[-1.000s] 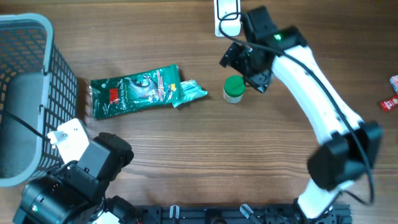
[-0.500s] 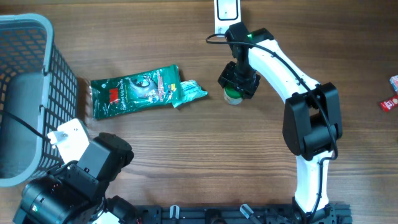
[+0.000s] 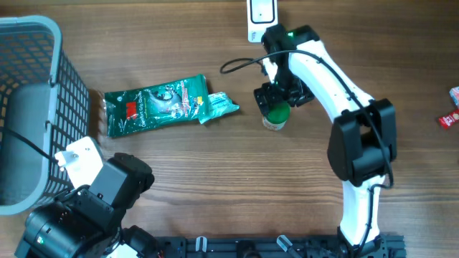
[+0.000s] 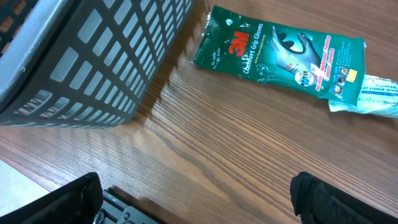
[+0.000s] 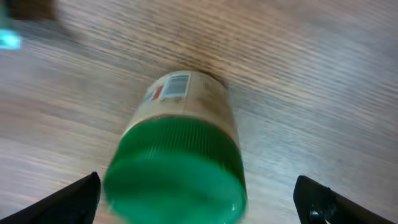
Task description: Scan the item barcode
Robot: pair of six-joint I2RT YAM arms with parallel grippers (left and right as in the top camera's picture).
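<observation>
A small jar with a green cap (image 3: 276, 115) stands on the wooden table right of centre. In the right wrist view the jar's cap (image 5: 177, 171) faces the camera, blurred, and a barcode label (image 5: 178, 85) shows on its beige side. My right gripper (image 3: 277, 99) hovers over the jar, open. Its fingertips (image 5: 81, 198) stand either side of the cap, with gaps to it. My left gripper (image 4: 199, 205) is open over bare wood at the near left, holding nothing.
A green glove pack (image 3: 156, 104) and a pale tissue pack (image 3: 221, 106) lie left of the jar. A grey mesh basket (image 3: 32, 43) fills the far left. A white device (image 3: 262, 16) sits at the back edge. Small red items (image 3: 449, 119) lie at the right edge.
The right arm came down over the jar and its gripper turned. The jar now sits slightly nearer and to the right. The left arm has not moved.
</observation>
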